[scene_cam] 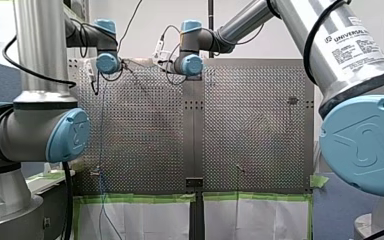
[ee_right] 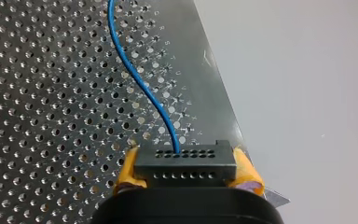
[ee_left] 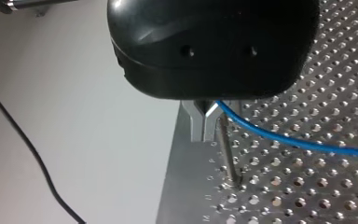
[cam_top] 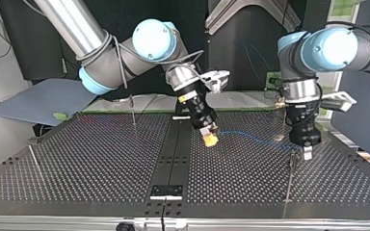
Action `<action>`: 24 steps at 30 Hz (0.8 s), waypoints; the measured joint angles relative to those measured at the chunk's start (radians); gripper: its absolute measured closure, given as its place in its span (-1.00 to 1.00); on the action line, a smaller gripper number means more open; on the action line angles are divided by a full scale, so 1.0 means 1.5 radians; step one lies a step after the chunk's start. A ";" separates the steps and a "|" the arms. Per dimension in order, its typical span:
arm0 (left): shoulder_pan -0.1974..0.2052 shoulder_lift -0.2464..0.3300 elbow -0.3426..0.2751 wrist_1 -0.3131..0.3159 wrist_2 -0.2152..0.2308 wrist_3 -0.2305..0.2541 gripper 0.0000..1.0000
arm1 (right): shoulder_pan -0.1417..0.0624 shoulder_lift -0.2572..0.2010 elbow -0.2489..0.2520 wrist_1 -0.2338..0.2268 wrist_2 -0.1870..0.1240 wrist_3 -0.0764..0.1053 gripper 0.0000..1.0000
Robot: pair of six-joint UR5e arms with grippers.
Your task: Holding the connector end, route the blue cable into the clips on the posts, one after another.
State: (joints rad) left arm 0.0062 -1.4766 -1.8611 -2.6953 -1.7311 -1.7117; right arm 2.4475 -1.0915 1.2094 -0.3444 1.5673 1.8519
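Observation:
In the right wrist view my right gripper (ee_right: 185,173) is shut on the black connector (ee_right: 185,161), held between its yellow pads (ee_right: 247,170). The blue cable (ee_right: 137,77) leaves the connector and runs across the perforated plate. In the top view it (cam_top: 250,137) spans from my right gripper (cam_top: 210,138) to my left gripper (cam_top: 307,152). In the left wrist view my left gripper (ee_left: 208,127) is shut on the blue cable (ee_left: 279,138), right beside a thin post (ee_left: 228,154). In the front view the cable (scene_cam: 101,150) trails down off the table's near edge.
In the top view, more thin posts stand on the plate: one at the back left (cam_top: 132,109), one at the left edge (cam_top: 33,155), one near the front right (cam_top: 289,185). A black rail (cam_top: 173,154) runs down the middle of the table (cam_top: 91,163).

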 joint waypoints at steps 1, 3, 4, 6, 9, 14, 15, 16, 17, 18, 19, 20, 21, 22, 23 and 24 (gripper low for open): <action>0.001 -0.003 0.001 -0.001 0.001 0.000 0.99 | 0.000 0.001 0.000 -0.001 0.000 0.000 1.00; 0.003 -0.006 0.002 -0.001 0.001 0.000 0.99 | 0.000 0.004 -0.003 -0.001 -0.001 0.000 1.00; 0.004 -0.007 0.002 -0.001 0.000 0.000 0.99 | 0.000 0.006 -0.005 -0.001 -0.001 0.000 1.00; 0.008 -0.008 0.002 -0.001 -0.001 0.000 0.99 | 0.001 0.014 -0.011 -0.001 -0.003 -0.002 1.00; 0.012 -0.009 0.002 -0.001 -0.001 0.000 0.99 | 0.003 0.026 -0.022 0.001 -0.004 -0.003 1.00; 0.018 -0.009 0.003 -0.001 0.007 -0.001 0.99 | 0.007 0.043 -0.042 0.001 -0.005 -0.003 1.00; 0.020 -0.009 0.003 -0.001 0.010 -0.002 0.99 | 0.008 0.045 -0.046 0.001 -0.005 -0.004 1.00; 0.022 -0.009 0.003 -0.001 0.013 -0.003 0.99 | 0.009 0.047 -0.049 0.002 -0.005 -0.004 1.00; 0.024 -0.009 0.004 0.000 0.016 -0.005 0.99 | 0.010 0.048 -0.054 0.002 -0.005 -0.004 1.00; 0.026 -0.009 0.004 0.000 0.018 -0.006 0.99 | 0.010 0.049 -0.057 0.002 -0.005 -0.004 1.00; 0.027 -0.009 0.005 0.000 0.020 -0.007 0.99 | 0.010 0.050 -0.060 0.002 -0.006 -0.004 1.00; 0.029 -0.009 0.006 -0.001 0.021 -0.010 0.99 | 0.011 0.051 -0.065 0.002 -0.006 -0.004 1.00; 0.031 -0.010 0.006 0.000 0.021 -0.013 0.99 | 0.011 0.051 -0.068 0.002 -0.007 -0.004 1.00; 0.033 -0.011 0.007 0.000 0.023 -0.015 0.99 | 0.011 0.052 -0.071 0.002 -0.008 -0.004 1.00; 0.035 -0.013 0.007 0.000 0.025 -0.017 0.99 | 0.011 0.053 -0.075 0.002 -0.009 -0.004 1.00; 0.036 -0.015 0.008 0.000 0.027 -0.018 0.99 | 0.011 0.054 -0.079 0.003 -0.010 -0.004 1.00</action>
State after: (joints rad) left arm 0.0605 -1.4985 -1.8493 -2.6959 -1.6907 -1.7393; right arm 2.4642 -1.0104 1.0913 -0.3404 1.5520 1.8457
